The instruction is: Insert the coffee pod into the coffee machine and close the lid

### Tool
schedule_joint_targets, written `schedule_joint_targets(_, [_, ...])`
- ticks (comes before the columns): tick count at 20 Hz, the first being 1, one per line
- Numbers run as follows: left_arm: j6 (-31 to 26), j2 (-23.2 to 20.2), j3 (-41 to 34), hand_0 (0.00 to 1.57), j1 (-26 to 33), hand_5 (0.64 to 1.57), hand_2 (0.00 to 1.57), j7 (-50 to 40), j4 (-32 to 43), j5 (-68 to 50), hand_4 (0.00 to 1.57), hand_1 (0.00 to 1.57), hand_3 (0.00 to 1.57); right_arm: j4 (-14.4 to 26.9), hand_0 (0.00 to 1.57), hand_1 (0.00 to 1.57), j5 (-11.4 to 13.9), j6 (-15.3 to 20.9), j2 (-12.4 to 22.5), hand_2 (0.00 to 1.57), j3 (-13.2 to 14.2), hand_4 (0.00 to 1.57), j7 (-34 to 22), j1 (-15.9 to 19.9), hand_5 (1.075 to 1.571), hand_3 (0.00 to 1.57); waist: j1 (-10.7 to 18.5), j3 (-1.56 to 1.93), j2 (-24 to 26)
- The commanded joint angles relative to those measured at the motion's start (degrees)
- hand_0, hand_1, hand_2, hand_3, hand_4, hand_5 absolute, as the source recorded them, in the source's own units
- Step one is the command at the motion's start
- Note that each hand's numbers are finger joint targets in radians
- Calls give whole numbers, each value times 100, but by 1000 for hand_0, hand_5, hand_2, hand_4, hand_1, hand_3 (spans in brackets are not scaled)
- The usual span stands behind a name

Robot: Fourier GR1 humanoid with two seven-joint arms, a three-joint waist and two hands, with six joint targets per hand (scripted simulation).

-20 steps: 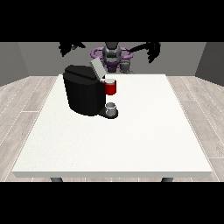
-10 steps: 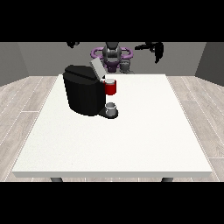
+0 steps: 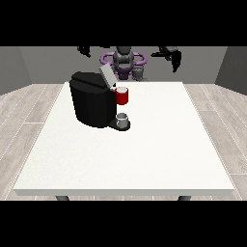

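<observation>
- The coffee machine (image 3: 91,99) stands on the white table (image 3: 144,154) at about 10 o'clock from the table's centre, a black block with its lid (image 3: 106,75) tilted up and open.
- A red thing at the machine (image 3: 122,95) sits at the machine's 3 o'clock side, just below the open lid.
- A grey thing (image 3: 122,118), a small cup-like cylinder, rests on the machine's base at about 5 o'clock from the body, directly under the red thing. It is pale grey with a lighter top.
- No thing that I can plainly name as the pod shows elsewhere on the table.
- The hand at the view's right (image 3: 174,60) hangs high at 1 o'clock from the machine, well apart from it and above the table's far edge. Its fingers point downward and appear relaxed, pinching nothing.
- The hand at the view's left (image 3: 85,50) is raised at 12 o'clock above the machine, partly cut by the view's top. I cannot tell how it is held.
- Judgement: neither hand touches any task item; the pod is already in the red holder, and only the lid closing is not yet done.
</observation>
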State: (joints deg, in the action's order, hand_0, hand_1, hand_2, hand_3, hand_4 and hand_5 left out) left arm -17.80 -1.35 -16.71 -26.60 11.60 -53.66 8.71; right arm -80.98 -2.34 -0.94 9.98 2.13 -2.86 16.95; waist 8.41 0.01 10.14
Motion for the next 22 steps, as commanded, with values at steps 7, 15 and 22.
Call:
schedule_joint_targets(7, [148, 131, 437, 0, 611, 1571, 0, -240, -1288, -551, 0, 0, 0, 1007, 0, 0, -266, -300, 143, 0, 503, 0, 496, 563, 1571, 0, 212, 1, -730])
schedule_joint_targets(15, [358, -224, 466, 0, 912, 1571, 0, -657, -1971, -832, 0, 0, 0, 1331, 0, 0, -43, -298, -15, 0, 247, 0, 209, 1245, 1571, 0, -159, -1, -958])
schedule_joint_targets(22, [368, -273, 619, 0, 1164, 1571, 0, -894, -2457, -956, 0, 0, 0, 1834, 0, 0, 208, -269, -84, 0, 211, 0, 715, 1543, 1571, 0, -41, -1, -1194])
